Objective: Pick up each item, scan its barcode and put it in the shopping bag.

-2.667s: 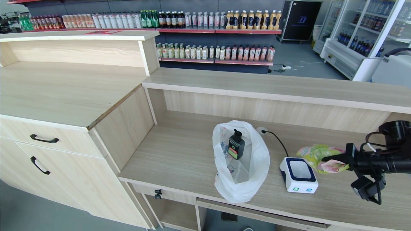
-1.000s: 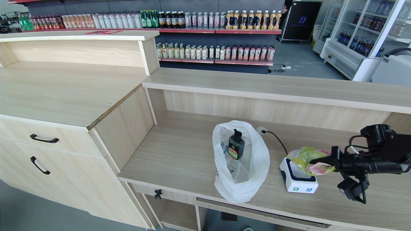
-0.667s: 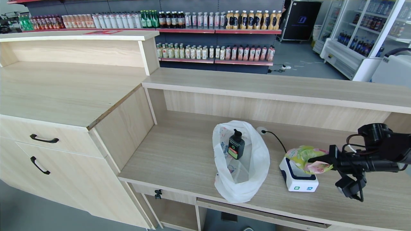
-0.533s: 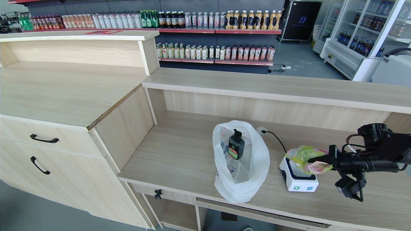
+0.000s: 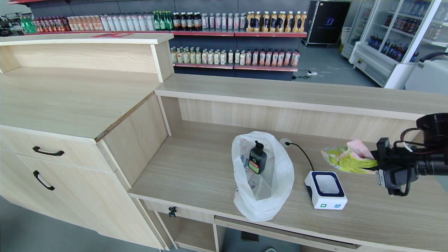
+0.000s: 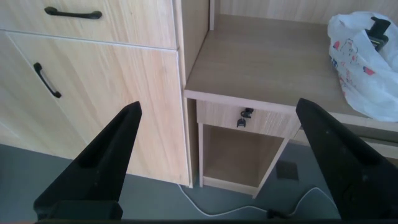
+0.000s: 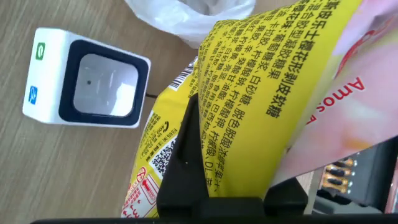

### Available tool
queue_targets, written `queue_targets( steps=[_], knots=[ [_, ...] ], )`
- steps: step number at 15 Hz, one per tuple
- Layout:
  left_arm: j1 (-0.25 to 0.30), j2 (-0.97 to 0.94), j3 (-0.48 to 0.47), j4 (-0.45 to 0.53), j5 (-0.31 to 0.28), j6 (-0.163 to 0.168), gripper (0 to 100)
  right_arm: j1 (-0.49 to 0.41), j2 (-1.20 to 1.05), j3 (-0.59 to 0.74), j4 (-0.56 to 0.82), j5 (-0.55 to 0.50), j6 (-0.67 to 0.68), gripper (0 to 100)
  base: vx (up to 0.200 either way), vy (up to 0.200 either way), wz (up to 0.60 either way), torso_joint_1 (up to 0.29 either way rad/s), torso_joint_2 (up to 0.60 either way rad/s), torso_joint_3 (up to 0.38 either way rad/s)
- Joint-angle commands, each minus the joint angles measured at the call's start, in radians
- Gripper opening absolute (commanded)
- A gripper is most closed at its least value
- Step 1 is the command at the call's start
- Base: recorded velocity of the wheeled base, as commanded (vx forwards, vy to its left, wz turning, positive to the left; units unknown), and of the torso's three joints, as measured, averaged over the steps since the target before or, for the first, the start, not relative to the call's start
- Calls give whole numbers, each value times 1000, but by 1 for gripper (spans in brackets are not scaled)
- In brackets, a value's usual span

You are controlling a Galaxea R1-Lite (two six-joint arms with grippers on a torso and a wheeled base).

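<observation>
Right hand [image 5: 379, 158] clamped on yellow snack packet [image 5: 344, 159], held above tabletop [image 5: 196, 171], to right of barcode scanner [image 5: 326, 190] and farther back, apart from it. Shopping bag [image 5: 280, 182] stood open just left of scanner, black pump bottle [image 5: 257, 159] upright inside. Left hand [image 6: 219, 106] spread wide, empty, low in front of cabinet [image 6: 93, 74].

Black right arm [image 5: 433, 163], thin looped cables [image 5: 406, 134], black wedge-shaped jaws.
</observation>
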Motion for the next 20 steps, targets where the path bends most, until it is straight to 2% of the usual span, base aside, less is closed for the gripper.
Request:
queue_targets(
  steps=[1, 3, 4, 5, 7, 8, 11, 14, 17, 18, 20],
  knots=[
    [0, 0, 0, 0, 0, 1, 100, 12, -262, -12, -59, -1, 475, 0, 0, 0, 0, 0, 0, 0],
    [0, 0, 0, 0, 0, 1, 100, -37, -329, -4, -224, -94, 942, 0, 0, 0, 0, 0, 0, 0],
    [0, 0, 0, 0, 0, 1, 100, -44, -349, 10, -251, -145, 1051, 0, 0, 0, 0, 0, 0, 0],
    [0, 0, 0, 0, 0, 1, 100, -58, -390, 57, -293, -315, 1289, 0, 0, 0, 0, 0, 0, 0],
    [0, 0, 0, 0, 0, 1, 100, -57, -433, 119, -319, -400, 1373, 0, 0, 0, 0, 0, 0, 0],
    [0, 0, 0, 0, 0, 1, 100, -86, -475, 198, -339, -401, 1376, 0, 0, 0, 0, 0, 0, 0],
    [0, 0, 0, 0, 0, 1, 100, -96, -516, 240, -326, -401, 1377, 0, 0, 0, 0, 0, 0, 0],
    [0, 0, 0, 0, 0, -1, 100, -9, -525, 237, -339, -412, 1396, 0, 0, 0, 600, 2, 1, 2],
    [0, 0, 0, 0, 0, 1, 100, 163, -470, 172, -337, -522, 1554, 0, 0, 0, 600, 2, 2, 2],
    [0, 0, 0, 0, 0, 1, 100, 221, -426, 158, -336, -507, 1591, 0, 0, 0, 0, 0, 0, 0],
    [0, 0, 0, 0, 0, -1, 100, 269, -326, 148, -332, -478, 1595, 0, 0, 0, 0, 0, 0, 0]
  ],
)
